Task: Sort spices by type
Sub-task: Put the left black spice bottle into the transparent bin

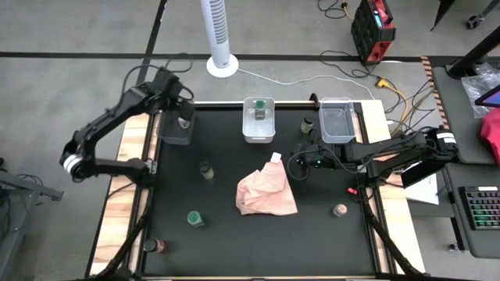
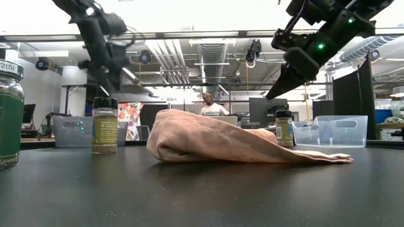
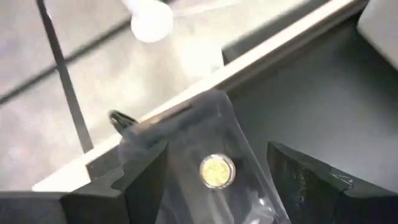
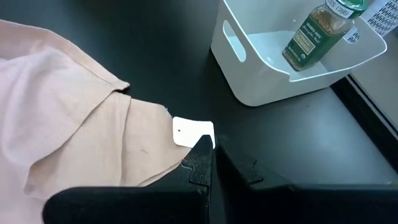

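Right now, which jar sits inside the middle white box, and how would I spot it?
Find the crumpled pink cloth in the middle of the black table. Beyond it, at the far edge, stands the white bin between two clearer ones. The green-lidded spice jar stands inside it, the only jar in that bin.

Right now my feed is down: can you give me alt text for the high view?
The left hand hangs open over the clear left bin, which has a jar in it. The right hand, shut, sits beside the pink cloth. The middle bin holds a green-lidded jar; more jars stand loose on the black table.
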Robot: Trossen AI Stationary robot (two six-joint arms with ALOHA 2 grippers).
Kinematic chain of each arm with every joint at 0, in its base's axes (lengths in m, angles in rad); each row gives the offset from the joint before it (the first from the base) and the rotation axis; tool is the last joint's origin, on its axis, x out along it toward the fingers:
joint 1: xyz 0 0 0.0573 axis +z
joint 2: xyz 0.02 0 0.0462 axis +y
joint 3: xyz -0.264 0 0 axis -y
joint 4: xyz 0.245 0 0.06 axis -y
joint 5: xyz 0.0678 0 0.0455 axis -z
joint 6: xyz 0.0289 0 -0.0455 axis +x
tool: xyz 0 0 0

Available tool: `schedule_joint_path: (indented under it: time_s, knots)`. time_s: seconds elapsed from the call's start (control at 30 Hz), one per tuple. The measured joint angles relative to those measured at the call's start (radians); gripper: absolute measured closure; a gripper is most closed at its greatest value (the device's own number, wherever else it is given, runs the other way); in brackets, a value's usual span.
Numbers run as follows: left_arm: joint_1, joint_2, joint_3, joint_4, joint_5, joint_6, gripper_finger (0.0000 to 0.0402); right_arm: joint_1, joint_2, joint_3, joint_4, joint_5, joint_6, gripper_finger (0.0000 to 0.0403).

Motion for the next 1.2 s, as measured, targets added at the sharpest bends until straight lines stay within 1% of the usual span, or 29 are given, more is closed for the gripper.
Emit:
schedule_joint_path:
  time_s: [0.1, 0.17, 0.23, 0.33, 0.47, 0.57, 0.67, 0.73, 0.8, 0.87, 0.93, 1.07, 1.2]
  knots:
    - [-0.051, -0.086, -0.013, -0.001, 0.002, -0.042, 0.0147, 0.001, 0.000, -0.001, 0.000, 0.000, 0.025, 0.0390]
    - [-0.122, -0.150, -0.035, 0.005, 0.004, -0.083, 0.0147, 0.008, 0.000, -0.006, 0.002, 0.001, 0.041, 0.0390]
    - [-0.221, -0.214, -0.080, 0.055, 0.006, -0.133, 0.0147, 0.027, 0.000, -0.018, 0.016, 0.002, 0.065, 0.0390]
    - [-0.415, -0.304, -0.195, 0.221, -0.034, -0.207, 0.0147, 0.073, -0.004, -0.048, 0.100, 0.001, 0.075, 0.0390]
    - [-0.701, -0.372, -0.354, 0.430, -0.174, -0.232, 0.0147, 0.130, -0.004, -0.087, 0.227, 0.001, 0.042, 0.0390]
    - [-0.902, -0.385, -0.439, 0.585, -0.286, -0.226, 0.0147, 0.159, -0.005, -0.095, 0.268, 0.000, 0.027, 0.0390]
    - [-1.089, -0.364, -0.498, 0.703, -0.459, -0.225, 0.0147, 0.177, -0.005, -0.097, 0.298, 0.000, 0.009, 0.0390]
    - [-1.195, -0.348, -0.512, 0.737, -0.605, -0.227, 0.0147, 0.183, -0.005, -0.097, 0.325, 0.001, 0.000, 0.0390]
    - [-1.281, -0.329, -0.518, 0.739, -0.714, -0.244, 0.0147, 0.184, -0.005, -0.097, 0.350, 0.000, -0.012, 0.0390]
    - [-1.343, -0.308, -0.519, 0.741, -0.758, -0.260, 0.0147, 0.184, -0.005, -0.097, 0.363, 0.000, -0.016, 0.0390]
    - [-1.383, -0.291, -0.519, 0.758, -0.770, -0.274, 0.0148, 0.184, -0.005, -0.097, 0.360, 0.000, -0.013, 0.0390]
    - [-1.415, -0.244, -0.519, 0.773, -0.772, -0.305, 0.0148, 0.186, -0.005, -0.102, 0.362, 0.000, 0.007, 0.0390]
    - [-1.415, -0.181, -0.519, 0.775, -0.772, -0.349, 0.0148, 0.194, 0.000, -0.115, 0.364, 0.000, 0.008, 0.0390]
